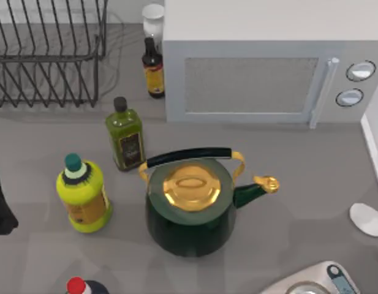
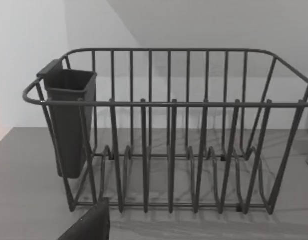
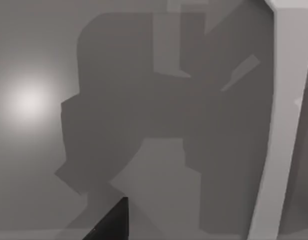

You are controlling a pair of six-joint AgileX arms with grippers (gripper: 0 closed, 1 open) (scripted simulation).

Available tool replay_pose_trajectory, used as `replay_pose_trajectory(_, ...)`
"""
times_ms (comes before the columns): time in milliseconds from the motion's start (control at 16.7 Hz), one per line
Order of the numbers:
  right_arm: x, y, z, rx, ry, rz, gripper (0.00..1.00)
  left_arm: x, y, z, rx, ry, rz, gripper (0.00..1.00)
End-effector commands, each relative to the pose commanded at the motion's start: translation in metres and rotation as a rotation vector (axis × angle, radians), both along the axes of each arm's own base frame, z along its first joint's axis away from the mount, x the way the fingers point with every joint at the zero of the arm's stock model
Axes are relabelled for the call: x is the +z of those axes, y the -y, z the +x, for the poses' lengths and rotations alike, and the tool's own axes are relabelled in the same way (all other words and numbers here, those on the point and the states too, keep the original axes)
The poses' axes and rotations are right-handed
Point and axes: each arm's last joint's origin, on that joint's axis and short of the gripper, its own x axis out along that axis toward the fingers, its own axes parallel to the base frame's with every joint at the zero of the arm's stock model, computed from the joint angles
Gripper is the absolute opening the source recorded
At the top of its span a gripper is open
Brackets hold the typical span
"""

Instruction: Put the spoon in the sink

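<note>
Grey table (image 1: pixel 311 165) carries a green kettle (image 1: pixel 189 211); the spoon (image 1: pixel 367 218) is held above its right edge by the right gripper; left gripper's fingers' state: cannot tell

My grey table (image 1: pixel 311 177) carries a full spread — a wire dish rack (image 1: pixel 48 55) at the far left, a white microwave (image 1: pixel 268 61) at the far right, and a dark sauce bottle (image 1: pixel 154 68) just beside the microwave. Nearer stand an olive oil bottle (image 1: pixel 125 136), a yellow bottle (image 1: pixel 83 195) and a green kettle (image 1: pixel 190 207) with a gold lid. The spoon (image 1: pixel 367 218) is held up in my right gripper at the right edge, near the scale (image 1: pixel 323 280).
</note>
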Motion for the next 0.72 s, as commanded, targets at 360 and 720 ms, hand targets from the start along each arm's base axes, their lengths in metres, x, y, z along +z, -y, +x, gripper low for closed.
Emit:
replay_pose_trajectory(360,0.033,-0.001,0.006,-0.015,0.028,0.018,0.00,0.000,0.000,0.000,0.000,0.000,0.000,1.00)
replay_pose_trajectory(720,0.088,-0.001,0.004,-0.012,-0.029,0.019,0.00,0.000,0.000,0.000,0.000,0.000,0.000,1.00)
